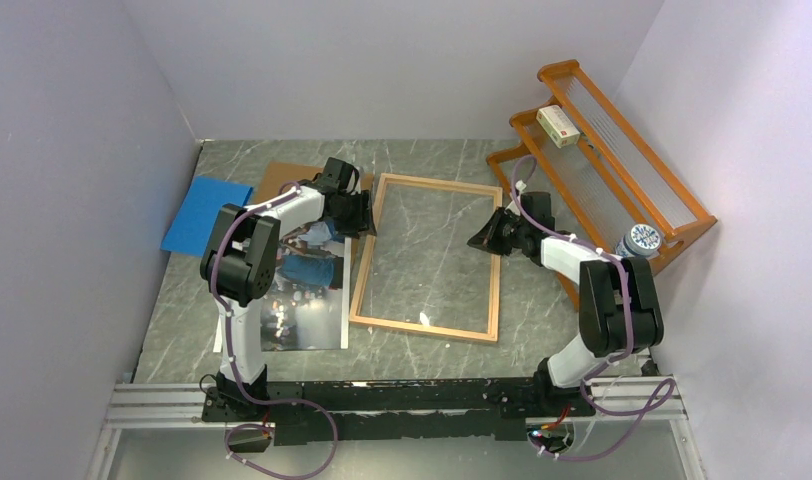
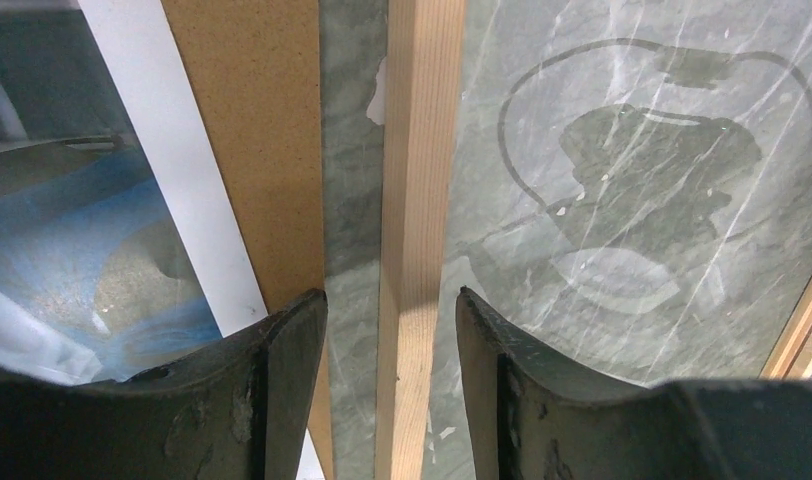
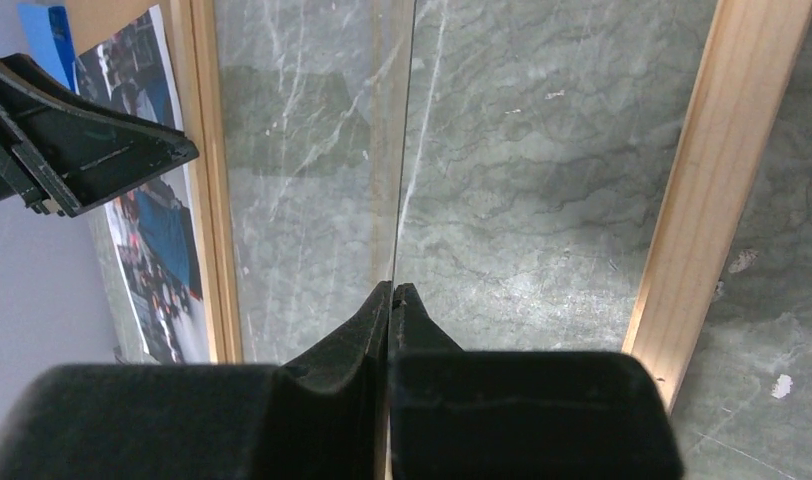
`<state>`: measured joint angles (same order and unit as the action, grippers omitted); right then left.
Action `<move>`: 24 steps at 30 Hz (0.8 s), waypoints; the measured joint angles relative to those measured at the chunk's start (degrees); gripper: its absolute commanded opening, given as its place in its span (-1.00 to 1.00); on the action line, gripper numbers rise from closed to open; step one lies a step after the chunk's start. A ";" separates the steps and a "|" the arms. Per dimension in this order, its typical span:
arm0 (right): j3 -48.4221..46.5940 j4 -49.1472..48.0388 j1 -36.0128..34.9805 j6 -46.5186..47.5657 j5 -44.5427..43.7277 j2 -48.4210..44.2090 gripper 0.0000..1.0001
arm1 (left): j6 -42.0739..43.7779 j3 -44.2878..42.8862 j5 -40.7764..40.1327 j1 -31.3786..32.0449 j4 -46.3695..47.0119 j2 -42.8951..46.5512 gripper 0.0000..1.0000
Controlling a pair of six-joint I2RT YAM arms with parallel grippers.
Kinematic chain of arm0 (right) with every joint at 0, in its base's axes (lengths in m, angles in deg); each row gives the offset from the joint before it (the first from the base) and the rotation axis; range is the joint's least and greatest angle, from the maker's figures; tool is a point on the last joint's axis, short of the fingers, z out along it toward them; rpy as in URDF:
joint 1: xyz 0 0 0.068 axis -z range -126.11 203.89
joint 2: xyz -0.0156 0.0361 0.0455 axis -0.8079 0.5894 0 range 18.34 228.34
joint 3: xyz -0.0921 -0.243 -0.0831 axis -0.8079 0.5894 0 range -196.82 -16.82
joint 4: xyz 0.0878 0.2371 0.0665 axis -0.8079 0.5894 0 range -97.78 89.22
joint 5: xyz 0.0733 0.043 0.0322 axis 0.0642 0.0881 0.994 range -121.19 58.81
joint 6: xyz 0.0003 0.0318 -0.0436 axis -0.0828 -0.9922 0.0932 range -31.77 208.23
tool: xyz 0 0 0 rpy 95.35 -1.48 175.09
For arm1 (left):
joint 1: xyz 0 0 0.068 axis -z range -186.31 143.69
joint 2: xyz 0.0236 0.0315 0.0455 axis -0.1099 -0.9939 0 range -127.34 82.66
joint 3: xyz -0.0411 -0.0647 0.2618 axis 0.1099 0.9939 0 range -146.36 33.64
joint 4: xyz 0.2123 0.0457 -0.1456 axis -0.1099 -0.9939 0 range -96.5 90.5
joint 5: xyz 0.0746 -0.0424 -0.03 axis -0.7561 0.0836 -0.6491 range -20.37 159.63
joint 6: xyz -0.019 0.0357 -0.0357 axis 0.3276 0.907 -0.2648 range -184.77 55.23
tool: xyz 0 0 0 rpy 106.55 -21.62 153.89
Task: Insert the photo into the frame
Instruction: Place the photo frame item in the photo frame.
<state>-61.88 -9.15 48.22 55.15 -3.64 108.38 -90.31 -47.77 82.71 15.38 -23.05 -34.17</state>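
Observation:
The frame (image 1: 425, 327) lies flat mid-table, with a light wooden border. The photo (image 1: 307, 270) lies face up to its left, partly under my left arm. My left gripper (image 1: 367, 213) is open. Its jaws straddle the frame's left rail (image 2: 412, 200) without closing on it (image 2: 392, 300). The photo's white margin and blue print (image 2: 72, 230) show beside it. My right gripper (image 1: 492, 232) is shut (image 3: 393, 290) on the thin edge of a glass pane (image 3: 402, 150) inside the frame's right rail (image 3: 722, 170). The pane looks tilted up on that side.
A brown hardboard panel (image 1: 277, 180) lies under the photo's far end. A blue sheet (image 1: 207, 213) lies at the far left. An orange slatted rack (image 1: 602, 150) stands at the back right with a small box (image 1: 559, 126) on it and a can (image 1: 639, 240) by its near end.

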 measured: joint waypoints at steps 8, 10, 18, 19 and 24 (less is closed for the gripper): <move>-0.39 0.48 -0.24 -1.42 -0.22 0.72 -0.38 | -0.02 0.00 -0.85 0.04 -0.09 -0.02 0.07; -1.16 1.40 -0.42 -1.55 -0.46 0.72 -0.24 | -0.02 0.00 -0.96 0.09 -0.09 -0.02 0.08; -5.66 6.97 -1.40 -0.94 -3.93 0.72 0.62 | -0.20 -0.22 -0.92 0.28 -0.20 0.00 0.23; -6.05 7.87 -1.57 -0.57 -4.79 0.72 0.71 | -0.22 -0.31 -0.92 0.37 -0.28 0.00 0.25; -7.87 13.27 -2.73 0.11 -10.91 0.42 0.90 | -0.22 -0.96 -0.66 0.63 -0.94 0.00 0.38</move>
<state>-69.75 4.12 45.48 55.26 -14.55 108.80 -90.52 -48.73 82.06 16.02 -23.99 -34.17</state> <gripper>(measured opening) 0.928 0.653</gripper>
